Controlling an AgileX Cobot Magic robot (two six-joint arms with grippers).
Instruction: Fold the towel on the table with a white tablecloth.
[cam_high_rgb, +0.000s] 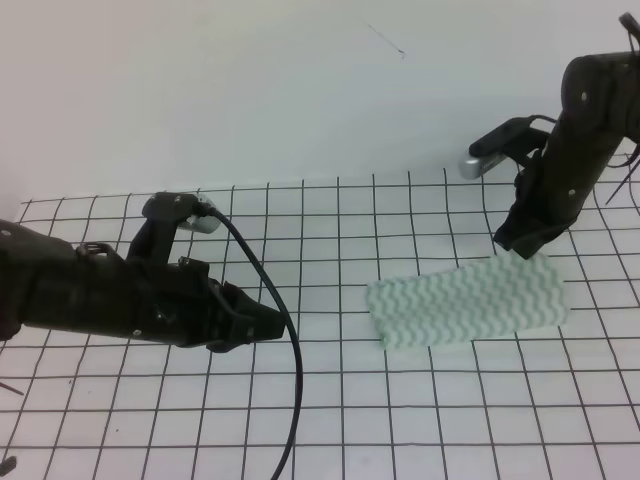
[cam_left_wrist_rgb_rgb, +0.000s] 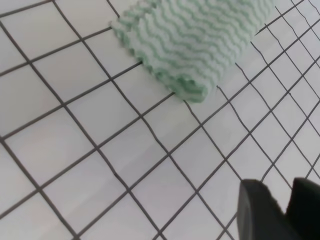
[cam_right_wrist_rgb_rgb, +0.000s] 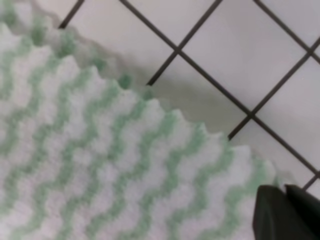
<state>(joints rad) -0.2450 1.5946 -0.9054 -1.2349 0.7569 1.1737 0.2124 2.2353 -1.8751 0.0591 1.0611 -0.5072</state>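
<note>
The right gripper (cam_high_rgb: 520, 240) comes down at the far right corner of the towel (cam_high_rgb: 468, 300). In the right wrist view its two black fingertips (cam_right_wrist_rgb_rgb: 280, 215) sit close together with only a thin line between them, right at the towel's edge — I cannot tell if they pinch the cloth or just touch it.

The left gripper (cam_high_rgb: 268, 325) hangs low over the white tablecloth (cam_high_rgb: 400, 420), well to the left of the towel. Its dark fingers (cam_left_wrist_rgb_rgb: 260, 210) look pressed together with nothing between them.

The towel is thin and soft, with wavy mint-green and white stripes and a bumpy zigzag edge. It looks folded over into a long strip, with a rounded, thicker edge at its near left end. Its long side runs left to right, tilting up a little toward the right arm. It lies flat on the right half of the table (cam_high_rgb: 120, 440).

The tablecloth is white with thin black lines that make squares — a bit wrinkled. A black cable (cam_high_rgb: 290, 380) loops down from the left arm across the cloth.
</note>
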